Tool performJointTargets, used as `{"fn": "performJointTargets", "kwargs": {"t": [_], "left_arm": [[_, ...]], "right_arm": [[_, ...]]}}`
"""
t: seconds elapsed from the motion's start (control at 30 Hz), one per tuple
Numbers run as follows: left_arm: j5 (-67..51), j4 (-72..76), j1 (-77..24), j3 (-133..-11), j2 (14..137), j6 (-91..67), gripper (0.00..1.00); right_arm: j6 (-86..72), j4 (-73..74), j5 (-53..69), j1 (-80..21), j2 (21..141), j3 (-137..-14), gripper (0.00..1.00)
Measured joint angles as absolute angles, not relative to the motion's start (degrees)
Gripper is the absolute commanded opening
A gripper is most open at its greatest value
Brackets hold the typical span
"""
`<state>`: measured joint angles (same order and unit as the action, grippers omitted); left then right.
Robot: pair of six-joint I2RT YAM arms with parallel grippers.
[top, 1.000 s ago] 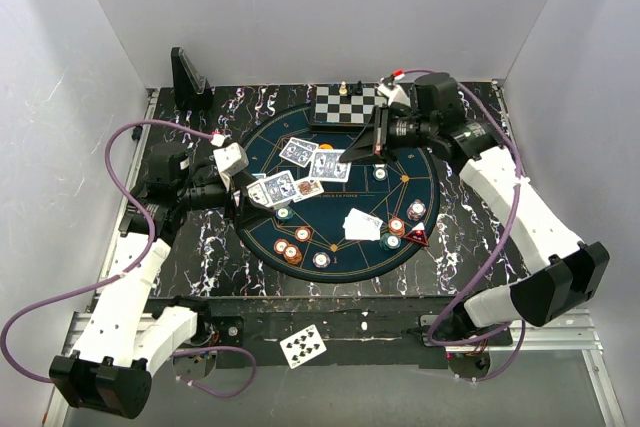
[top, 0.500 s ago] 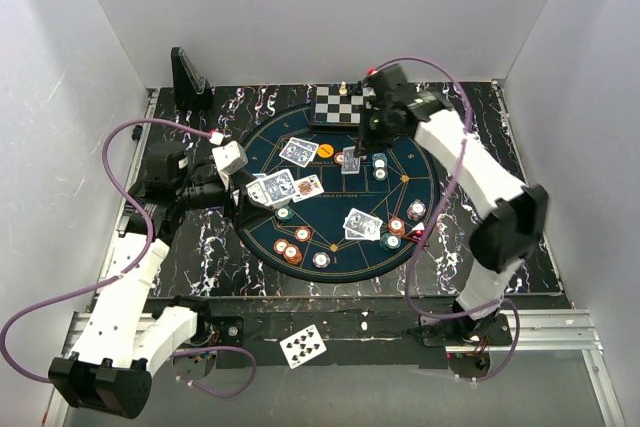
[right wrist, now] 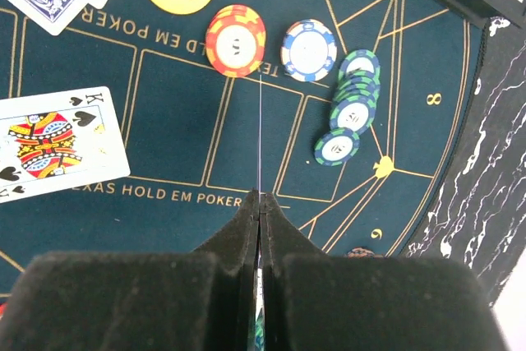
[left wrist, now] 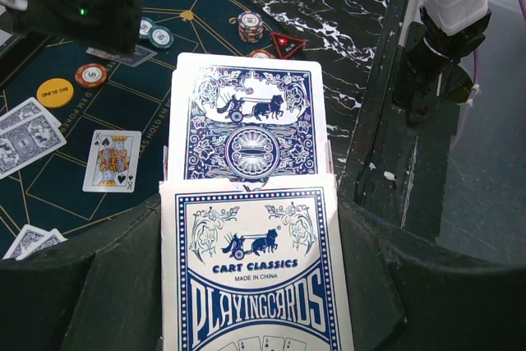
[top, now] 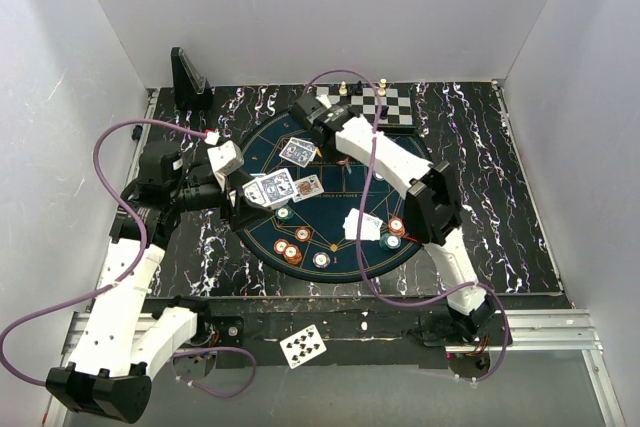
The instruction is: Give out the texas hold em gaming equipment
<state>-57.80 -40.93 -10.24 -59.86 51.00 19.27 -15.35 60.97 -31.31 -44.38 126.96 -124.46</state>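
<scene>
Black marbled table [top: 480, 197] carried the round mat [top: 345, 247] with chips [right wrist: 236, 40] and a king card [right wrist: 51, 143]. Left gripper [left wrist: 246, 195] was closed on the card deck [left wrist: 255, 277]. Right gripper [right wrist: 259, 203] pinched one card [right wrist: 259, 137] edge-on, above the mat.

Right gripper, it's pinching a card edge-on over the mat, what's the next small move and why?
Probably lower and release. The right gripper is shut on a playing card, held on edge above bare felt beside the king of spades, with the chips clear.
</scene>
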Motion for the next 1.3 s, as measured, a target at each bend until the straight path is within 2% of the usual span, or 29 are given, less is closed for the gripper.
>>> {"fn": "performJointTargets", "kwargs": {"t": [0.37,0.87,1.03,1.17,1.3], "left_arm": [[-57.8,-43.6,-10.2,-60.1,50.5,19.5,0.0],[-57.8,-45.3,-10.2,-61.3,50.5,20.4,0.0],[-57.8,-46.3,-10.2,-61.3,50.3,20.9,0.0],[-57.8,-46.4,-10.2,-61.3,50.1,21.1,0.0],[-57.8,-46.5,-10.2,-61.3,50.0,21.4,0.0]], "right_arm": [[-9.8,58.7,-39.3,-52.8,137.4,-125.5,0.01],[-10.1,58.4,-34.3,-54.2,143.4,-129.6,0.02],[-11.4,58.1,-31.1,-54.2,143.6,-129.5,0.12],[-12.4,58.2,-28.4,-53.7,143.3,-129.5,0.14],[-14.0,56.9,-24.3,-52.6,141.7,-127.5,0.28]]}}
